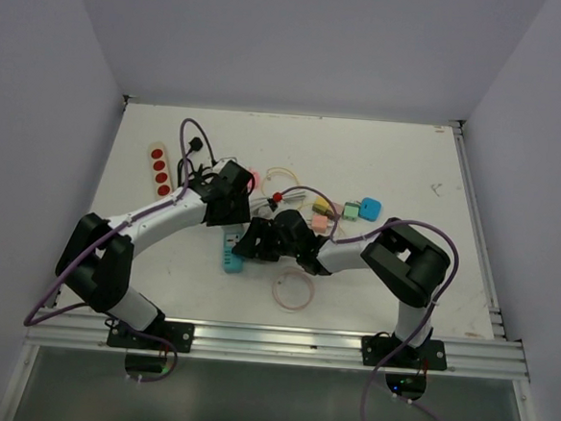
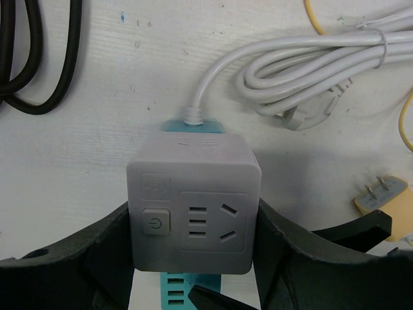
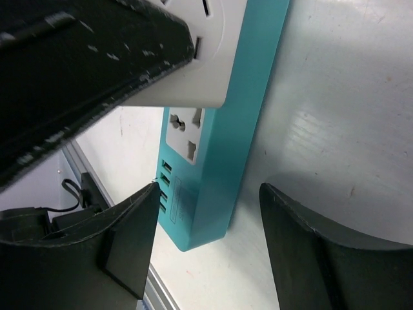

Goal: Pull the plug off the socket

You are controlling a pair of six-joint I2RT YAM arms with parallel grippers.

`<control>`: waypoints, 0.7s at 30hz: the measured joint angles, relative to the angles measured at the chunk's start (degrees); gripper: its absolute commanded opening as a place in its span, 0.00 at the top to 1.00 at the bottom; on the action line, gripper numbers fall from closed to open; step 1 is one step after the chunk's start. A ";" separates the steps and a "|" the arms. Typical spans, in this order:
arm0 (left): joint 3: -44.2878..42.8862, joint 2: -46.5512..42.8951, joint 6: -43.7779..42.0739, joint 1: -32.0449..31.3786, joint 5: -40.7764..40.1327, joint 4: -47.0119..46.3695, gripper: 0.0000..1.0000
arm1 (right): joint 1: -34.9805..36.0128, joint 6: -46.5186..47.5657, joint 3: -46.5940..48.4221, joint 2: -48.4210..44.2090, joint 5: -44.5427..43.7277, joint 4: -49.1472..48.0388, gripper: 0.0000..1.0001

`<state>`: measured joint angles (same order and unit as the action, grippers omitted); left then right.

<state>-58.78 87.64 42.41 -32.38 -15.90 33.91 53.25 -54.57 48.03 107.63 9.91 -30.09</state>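
My left gripper [image 2: 193, 223] is clamped on the cube [image 2: 192, 194], one finger flat on each side wall. I took the sides so that the switch and the socket face stay uncovered, and so that the pull can go straight up off the pins.

The cube sits plugged into the teal strip [image 3: 222, 161]. The strip lies on the table [image 1: 399, 161], a little toward 7 o'clock from its middle.

My right gripper [image 3: 210, 190] straddles the strip's free end, below the cube. Its jaws are apart: one tip is right at the strip's edge and the other is clear of it. I put it there to pin the strip down. Otherwise I expect it would lift along with the cube.

In the left wrist view the white cable [image 2: 310, 71] seems to leave the strip's far end at 12 o'clock and lies coiled at 1 o'clock. A black cord [image 2: 61, 64] loops at 10 o'clock, and a yellow plug [image 2: 381, 197] lies at 3 o'clock. All three are clear of my fingers, so nothing should snag.

Next I would close the right jaws on the strip before lifting the cube.
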 measured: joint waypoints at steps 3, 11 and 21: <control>-0.48 -0.48 0.57 0.04 0.02 0.31 1.00 | 0.00 -0.79 -0.87 0.00 0.87 -1.44 0.29; -0.85 -3.98 2.29 0.48 0.09 0.90 1.00 | -0.17 -3.02 -2.14 0.00 4.00 -4.76 0.18; 0.85 -10.69 4.79 2.40 2.10 -1.18 1.00 | -2.89 -6.80 -3.89 1.14 9.35 -12.98 0.24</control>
<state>-57.93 76.95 47.20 -29.98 -13.80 32.73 50.37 -61.36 44.14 108.77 19.27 -43.07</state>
